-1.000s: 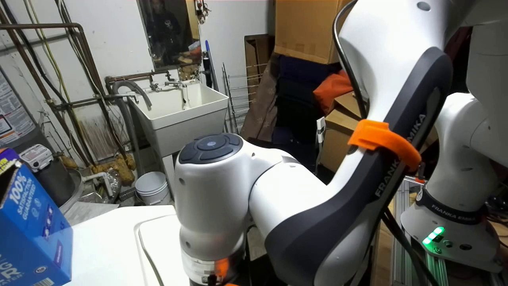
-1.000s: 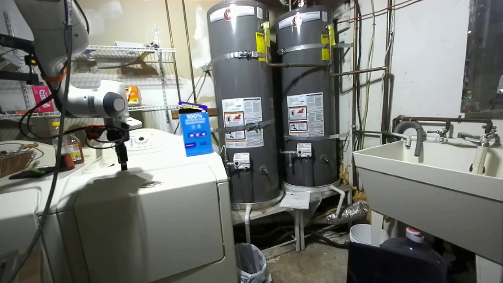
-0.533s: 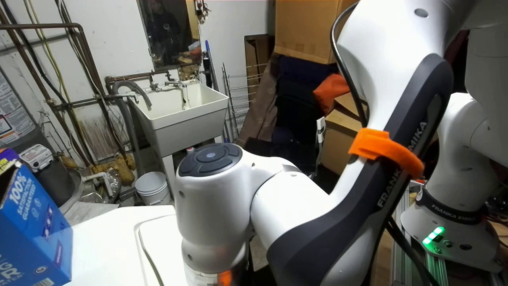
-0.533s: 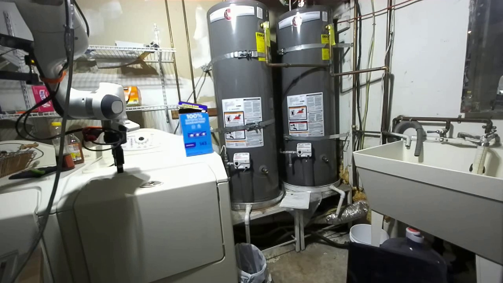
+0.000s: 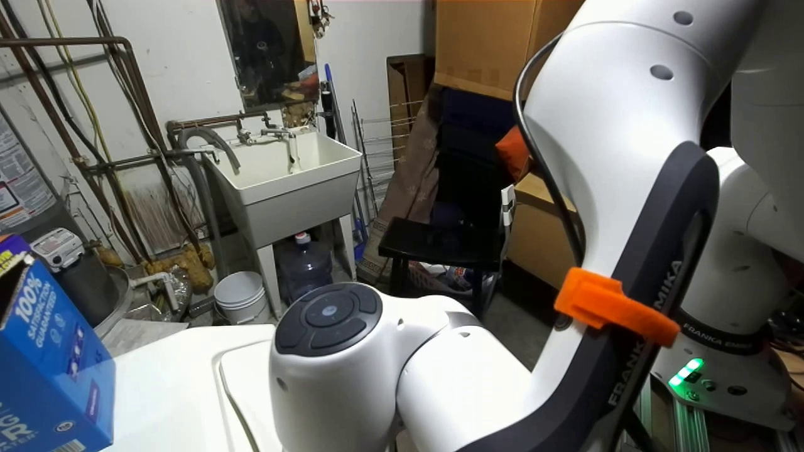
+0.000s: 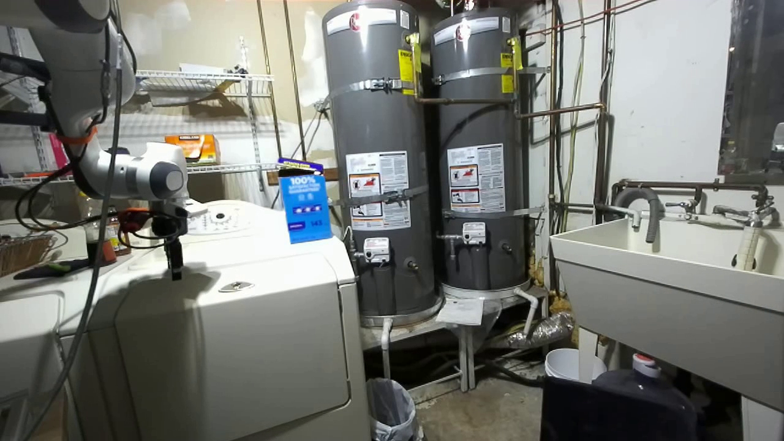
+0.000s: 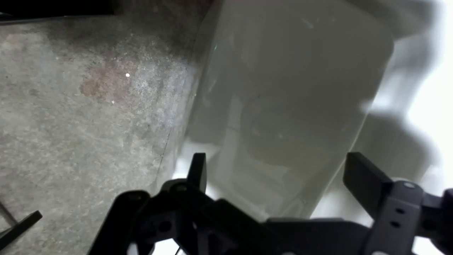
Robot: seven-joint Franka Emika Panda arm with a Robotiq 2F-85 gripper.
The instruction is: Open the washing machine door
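Observation:
The white machine [image 6: 153, 248] has a large front door [image 6: 263, 343], which is shut. Its flat panel also fills the middle of the wrist view [image 7: 297, 81], with the bright top to the right. My gripper [image 6: 176, 277] points down above the machine's front top edge, left of the oval emblem [image 6: 237, 286]. In the wrist view my gripper [image 7: 276, 156] is open, with its two fingers wide apart and nothing between them. Whether the fingertips touch the machine I cannot tell. In an exterior view the arm [image 5: 333, 376] shows, but the gripper is below the frame.
A blue box [image 6: 308, 208] stands on the machine's top. A second white appliance [image 6: 30, 318] adjoins at left, with bottles and a basket [image 6: 24, 251]. Concrete floor [image 7: 88, 124] lies before the door. A lined bin [image 6: 392, 410] stands by the machine's front corner.
The arm has come down and the gripper has moved lower and toward the left in an exterior view, closer to the machine's front top edge. The door has not moved.

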